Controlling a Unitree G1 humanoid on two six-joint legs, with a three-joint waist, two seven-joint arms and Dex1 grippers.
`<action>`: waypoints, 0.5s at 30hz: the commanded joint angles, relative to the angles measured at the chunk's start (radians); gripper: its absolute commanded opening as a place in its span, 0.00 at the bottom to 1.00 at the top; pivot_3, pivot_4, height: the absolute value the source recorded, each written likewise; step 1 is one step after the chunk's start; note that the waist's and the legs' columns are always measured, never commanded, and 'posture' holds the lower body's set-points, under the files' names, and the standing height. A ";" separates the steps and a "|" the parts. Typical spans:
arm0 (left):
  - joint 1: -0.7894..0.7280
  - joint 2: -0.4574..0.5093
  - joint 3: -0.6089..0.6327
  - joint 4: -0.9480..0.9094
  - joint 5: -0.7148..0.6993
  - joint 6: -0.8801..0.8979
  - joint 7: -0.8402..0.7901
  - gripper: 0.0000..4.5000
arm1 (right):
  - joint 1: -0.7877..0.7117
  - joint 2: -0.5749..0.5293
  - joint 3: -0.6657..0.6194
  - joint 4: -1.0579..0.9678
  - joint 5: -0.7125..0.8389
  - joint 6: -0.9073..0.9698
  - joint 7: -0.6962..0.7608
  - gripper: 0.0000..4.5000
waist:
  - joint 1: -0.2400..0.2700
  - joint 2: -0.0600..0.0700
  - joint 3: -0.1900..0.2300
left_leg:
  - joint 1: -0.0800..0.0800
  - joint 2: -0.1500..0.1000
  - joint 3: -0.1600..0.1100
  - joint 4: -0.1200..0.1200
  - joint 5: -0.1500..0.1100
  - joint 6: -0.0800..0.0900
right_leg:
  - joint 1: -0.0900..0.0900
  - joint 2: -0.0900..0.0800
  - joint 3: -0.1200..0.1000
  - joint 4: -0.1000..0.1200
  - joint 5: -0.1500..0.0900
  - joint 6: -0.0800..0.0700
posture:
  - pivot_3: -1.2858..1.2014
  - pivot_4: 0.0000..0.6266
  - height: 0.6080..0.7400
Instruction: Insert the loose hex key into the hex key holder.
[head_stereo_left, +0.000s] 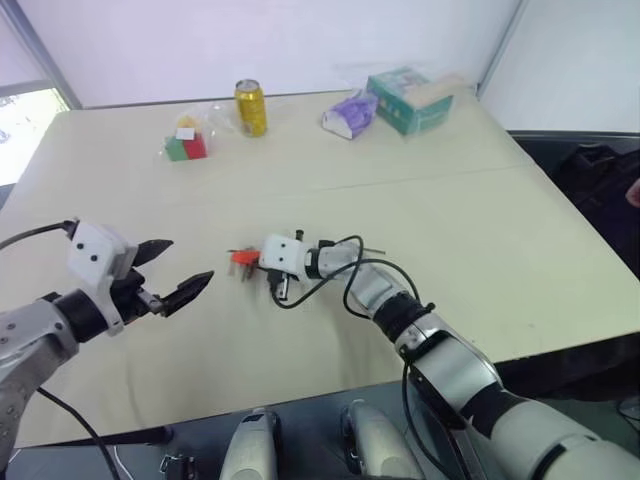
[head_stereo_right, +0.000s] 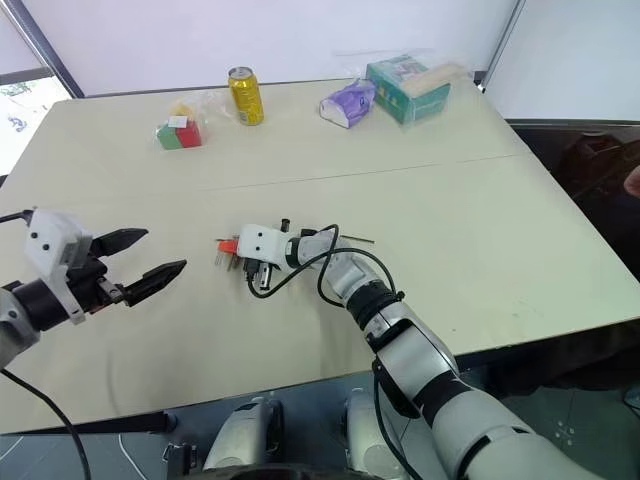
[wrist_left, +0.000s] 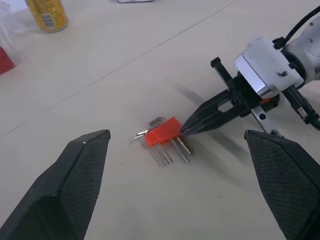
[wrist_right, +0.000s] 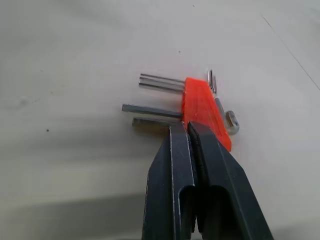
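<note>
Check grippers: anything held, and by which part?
Left gripper open, empty. Right gripper shut, tips at the hex key holder edge; a grip cannot be told.

Red-orange hex key holder (wrist_left: 163, 133) flat on table, metal keys protruding; loose hex key seemingly on the table beyond the right wrist.

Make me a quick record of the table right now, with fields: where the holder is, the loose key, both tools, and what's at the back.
hex key holder: flat on the table, keys sticking out
loose hex key: thin rod, seemingly on the table beyond the right wrist, not held
right tool: shut, tips at the holder's edge
left tool: open, above the table, apart from the holder
far side: yellow can, toy blocks, purple pack, green box
</note>
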 joint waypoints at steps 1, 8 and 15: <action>-0.019 0.000 -0.007 0.003 0.019 -0.031 -0.003 1.00 | 0.030 -0.024 0.005 0.008 -0.016 0.052 0.010 0.01 | -0.002 0.000 0.000 | 0.000 0.000 0.000 0.000 0.000 0.000 | 0.000 0.000 0.000 0.000 0.000 0.000 | 0.52 0.24 1.00; -0.026 -0.005 -0.014 0.006 0.028 -0.035 -0.010 1.00 | 0.024 -0.012 -0.015 0.017 0.016 0.078 0.031 0.12 | -0.003 0.000 0.000 | 0.000 0.000 0.000 -0.001 0.000 0.000 | 0.000 0.001 0.000 0.000 0.000 0.000 | 0.52 0.24 1.00; -0.017 -0.008 -0.002 -0.006 0.024 -0.027 -0.006 1.00 | -0.017 0.013 -0.038 0.065 0.016 0.084 0.004 0.85 | -0.005 0.000 0.000 | 0.000 0.001 0.000 -0.001 0.000 0.000 | -0.001 0.001 0.000 0.000 0.000 0.000 | 0.52 0.24 1.00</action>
